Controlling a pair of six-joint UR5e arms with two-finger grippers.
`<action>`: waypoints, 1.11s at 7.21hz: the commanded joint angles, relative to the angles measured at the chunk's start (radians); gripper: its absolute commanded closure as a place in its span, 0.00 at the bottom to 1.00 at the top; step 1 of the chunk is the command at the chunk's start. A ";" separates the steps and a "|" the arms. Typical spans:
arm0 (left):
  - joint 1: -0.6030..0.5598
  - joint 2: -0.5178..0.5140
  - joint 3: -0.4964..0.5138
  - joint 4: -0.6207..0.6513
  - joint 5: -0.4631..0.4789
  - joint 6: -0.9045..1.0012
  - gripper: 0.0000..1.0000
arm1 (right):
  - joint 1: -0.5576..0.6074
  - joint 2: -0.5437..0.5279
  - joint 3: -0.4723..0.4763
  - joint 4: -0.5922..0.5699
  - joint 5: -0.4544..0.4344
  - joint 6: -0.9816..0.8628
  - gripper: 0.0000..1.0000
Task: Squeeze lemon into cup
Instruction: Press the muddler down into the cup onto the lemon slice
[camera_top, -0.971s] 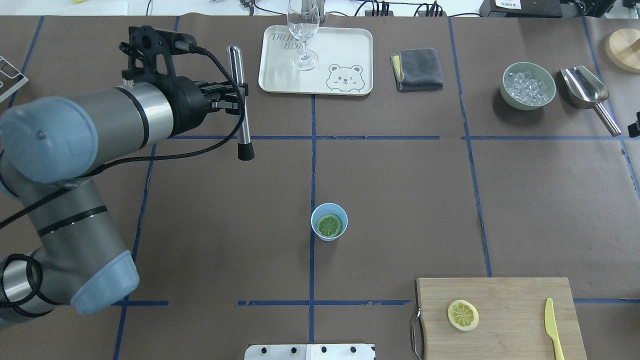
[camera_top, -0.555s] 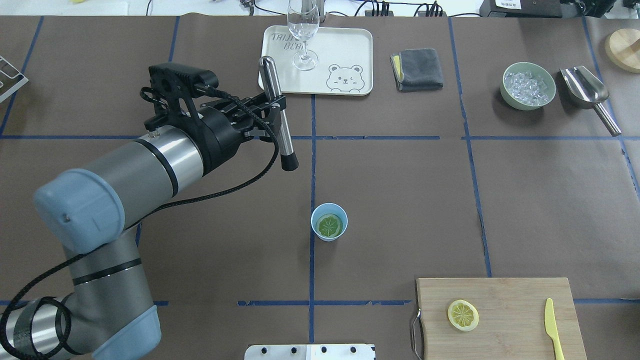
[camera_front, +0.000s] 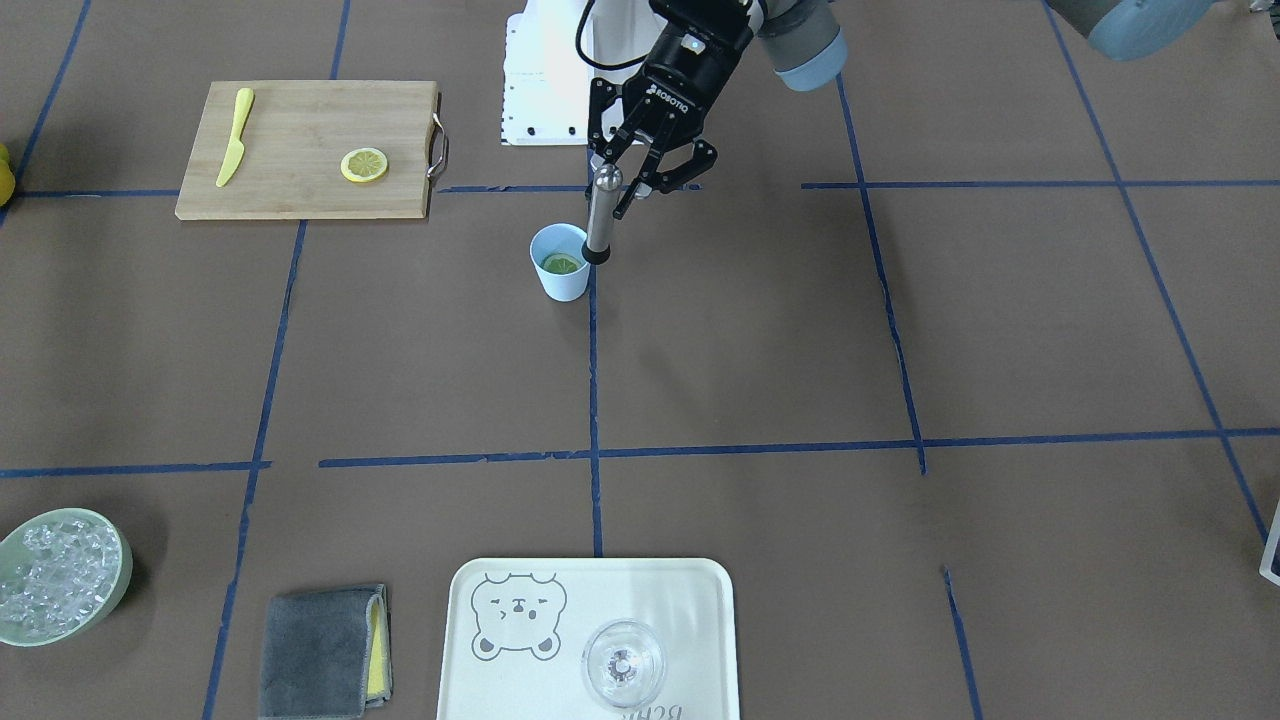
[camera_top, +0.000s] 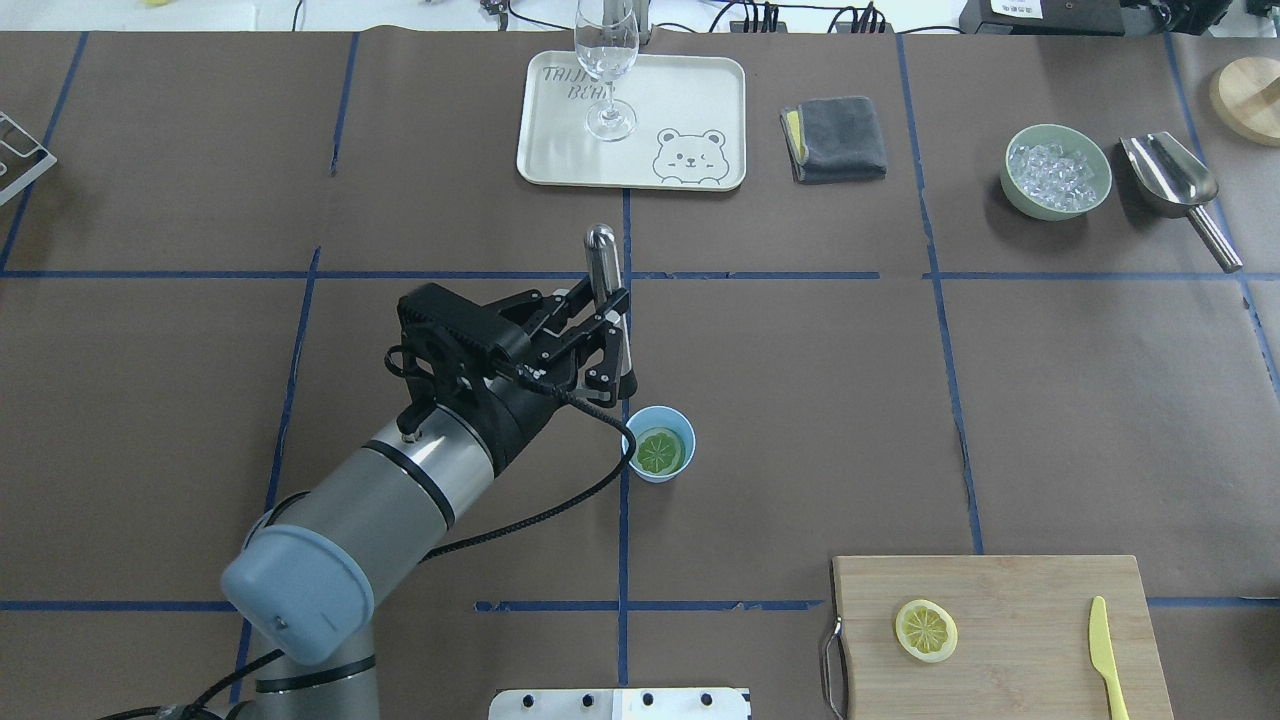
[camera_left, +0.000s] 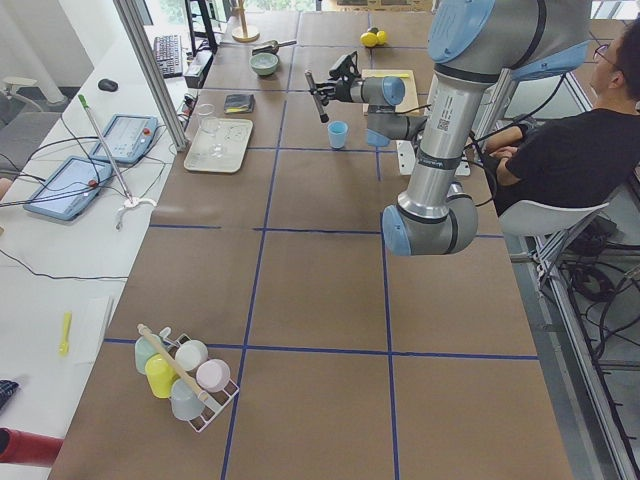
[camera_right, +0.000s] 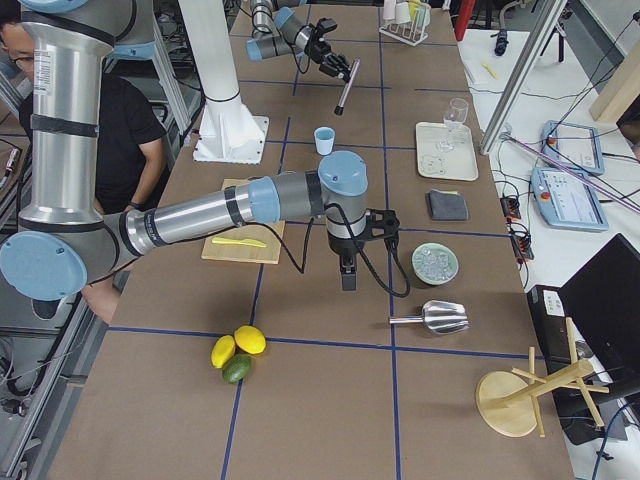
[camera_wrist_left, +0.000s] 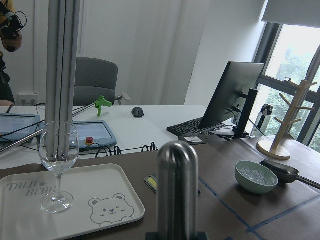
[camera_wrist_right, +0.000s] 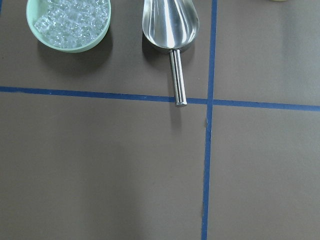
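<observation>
The light-blue cup (camera_top: 651, 473) stands near the table's middle with one lemon slice (camera_top: 661, 451) lying inside it. It also shows in the front view (camera_front: 560, 280). A second, yellow slice (camera_top: 925, 630) lies on the wooden cutting board (camera_top: 1020, 595). My left gripper (camera_top: 612, 325) is shut on a steel muddler (camera_top: 602, 262) with a black tip. It holds the muddler tilted, with the tip higher than the cup's rim, off to the cup's far-left side (camera_front: 597, 255). My right gripper (camera_right: 347, 278) hangs over bare table near the ice bowl. It is open.
A yellow plastic knife (camera_top: 1105, 655) lies on the board's right side. At the back stand a bear tray (camera_top: 700, 100) with a clear wine glass (camera_top: 607, 70), a folded grey cloth (camera_top: 835, 138), a green bowl of ice (camera_top: 1006, 185) and a metal scoop (camera_top: 1170, 175).
My left arm has swung from the back left toward the table's middle, carrying the muddler. Its tip has come closer to the cup, still higher than its rim. The cup and slices have not moved.
</observation>
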 joint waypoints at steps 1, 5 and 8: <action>0.046 -0.014 0.035 -0.033 0.032 0.010 1.00 | 0.010 -0.001 -0.001 0.000 0.018 -0.001 0.00; 0.047 -0.074 0.106 -0.033 0.028 0.009 1.00 | 0.021 -0.002 0.001 0.000 0.018 -0.001 0.00; 0.055 -0.074 0.143 -0.037 0.028 0.006 1.00 | 0.027 -0.001 0.001 -0.002 0.018 -0.001 0.00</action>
